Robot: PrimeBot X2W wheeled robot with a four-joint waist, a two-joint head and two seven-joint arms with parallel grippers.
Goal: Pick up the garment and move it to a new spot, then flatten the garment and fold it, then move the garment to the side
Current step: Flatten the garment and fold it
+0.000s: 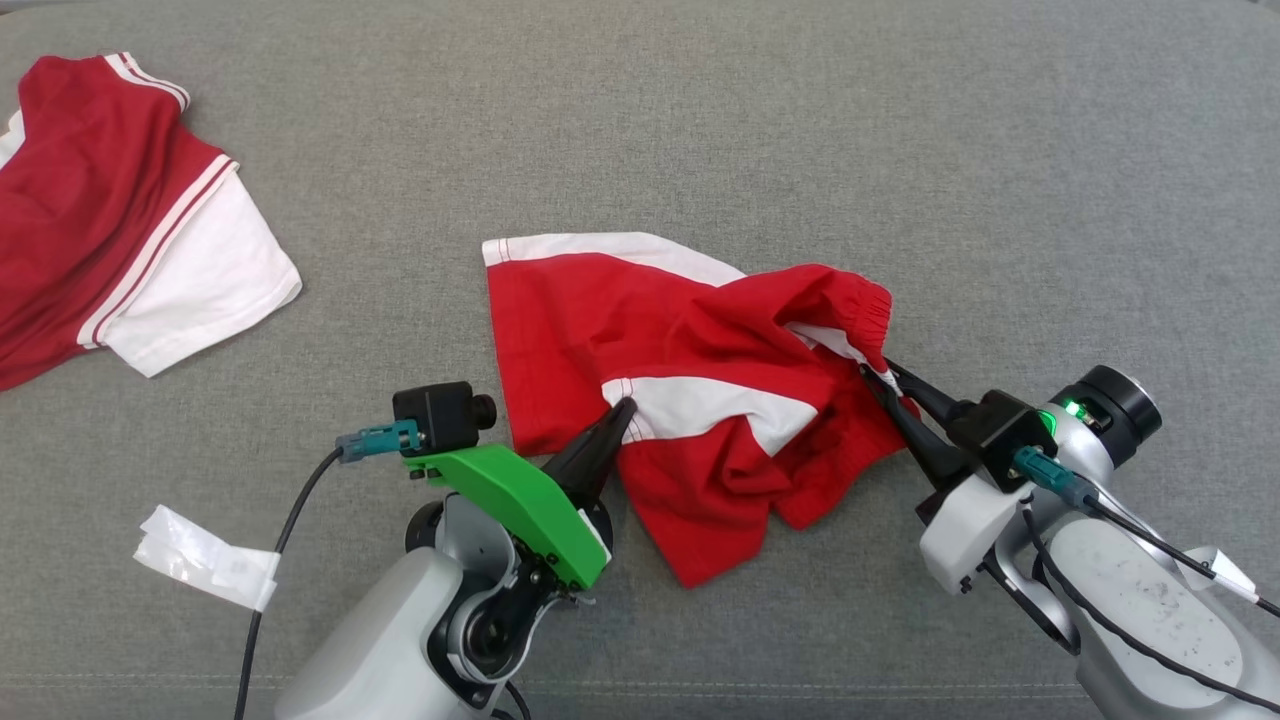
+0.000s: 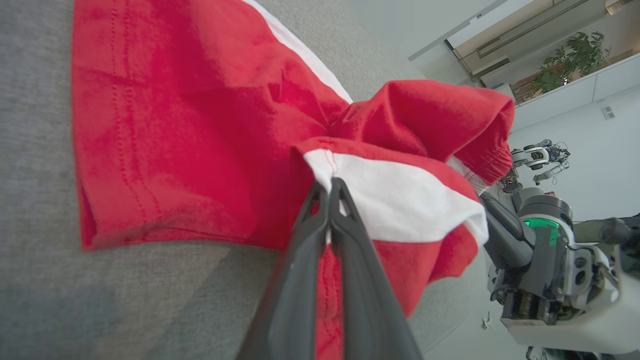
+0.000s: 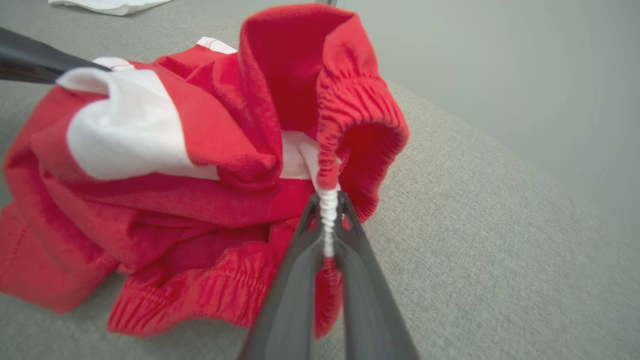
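The garment [image 1: 640,330], a pair of red shorts with white side panels and an elastic waistband, lies crumpled on the grey surface in the middle of the head view. My left gripper [image 1: 625,408] is shut on a leg hem where red meets the white panel [image 2: 390,205]. In the left wrist view its fingers [image 2: 300,280] pinch that hem corner. My right gripper [image 1: 880,378] is shut on the gathered waistband [image 3: 327,200] at the garment's right end. The garment [image 3: 165,200] bunches up between the two grips.
A second red and white shirt [image 1: 110,210] lies at the far left of the grey surface [image 1: 700,120]. A white tag or paper scrap [image 1: 205,555] rests near my left arm's cable. Another robot [image 2: 537,160] stands in the room behind.
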